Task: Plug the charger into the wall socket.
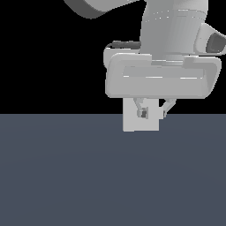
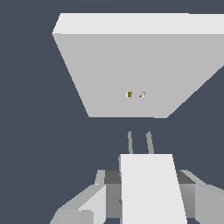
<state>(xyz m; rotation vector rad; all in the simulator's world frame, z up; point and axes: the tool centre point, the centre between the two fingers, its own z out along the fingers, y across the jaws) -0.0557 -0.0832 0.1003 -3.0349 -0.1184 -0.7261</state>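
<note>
Between the fingers (image 2: 94, 203) of the gripper (image 2: 146, 199): the charger (image 2: 151, 188), clenched, 2 prongs (image 2: 140, 142) aimed at the wall socket (image 2: 131, 65). Just short of its 2 gold slots (image 2: 134, 94), not touching.

We see a flat, dark blue-grey floor (image 1: 66, 176) filling the lower half of the exterior view, meeting a black background at a straight horizon. In the wrist view we see the same plain surface (image 2: 30, 131) around the wall socket (image 2: 131, 70). The wall socket (image 1: 129, 123) stands upright in the air, its lower edge a little above the floor.
</note>
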